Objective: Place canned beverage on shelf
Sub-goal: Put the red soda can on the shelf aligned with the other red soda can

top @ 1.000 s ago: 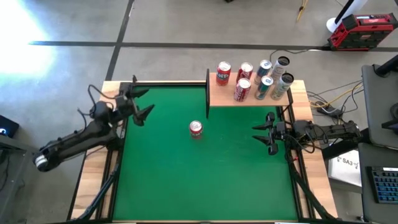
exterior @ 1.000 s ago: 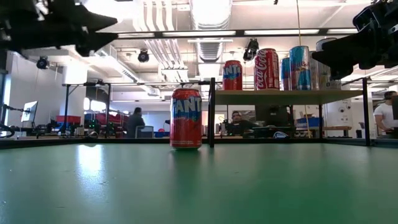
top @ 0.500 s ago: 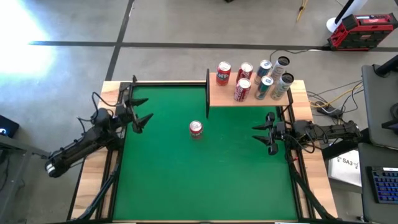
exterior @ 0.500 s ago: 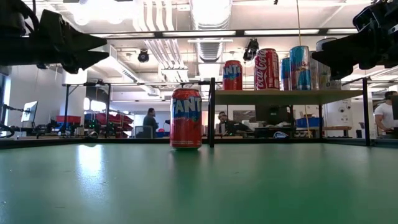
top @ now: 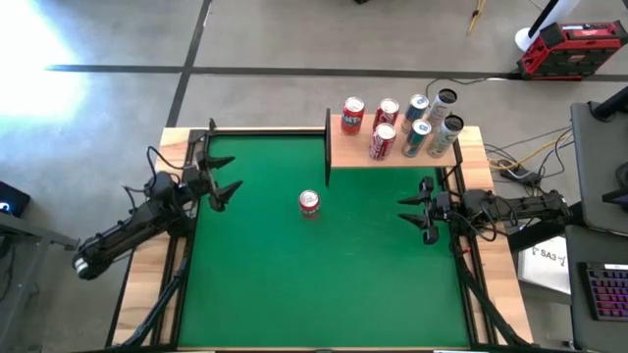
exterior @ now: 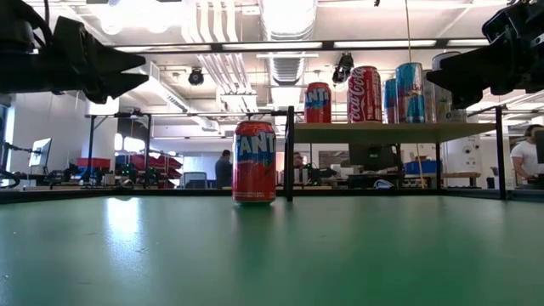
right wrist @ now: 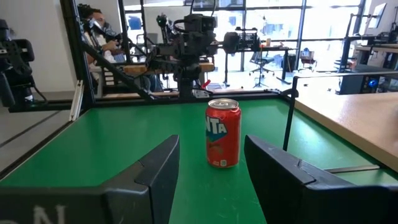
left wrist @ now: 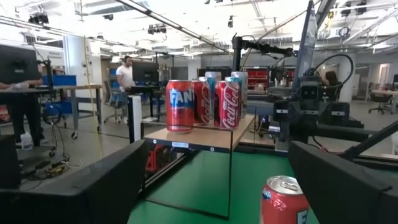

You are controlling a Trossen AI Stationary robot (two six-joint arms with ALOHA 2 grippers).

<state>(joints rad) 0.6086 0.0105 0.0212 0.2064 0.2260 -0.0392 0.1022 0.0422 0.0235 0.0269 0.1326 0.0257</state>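
Note:
A red Fanta can (top: 309,203) stands upright on the green felt near the table's middle; it also shows in the low view (exterior: 254,161), the left wrist view (left wrist: 284,200) and the right wrist view (right wrist: 222,133). The light-wood shelf (top: 353,153) stands raised on black posts at the far right and carries several cans (top: 388,127). My left gripper (top: 228,184) is open and empty above the table's left edge. My right gripper (top: 414,214) is open and empty at the right edge, level with the can.
The shelf's black front-left post (top: 328,142) rises just beyond the loose can. Cables and a red case (top: 571,49) lie off the table to the right. People and desks show in the room behind (exterior: 223,168). Open felt (top: 324,284) lies toward the near edge.
My left gripper has come down a little and then held still. The can and my right gripper have not moved.

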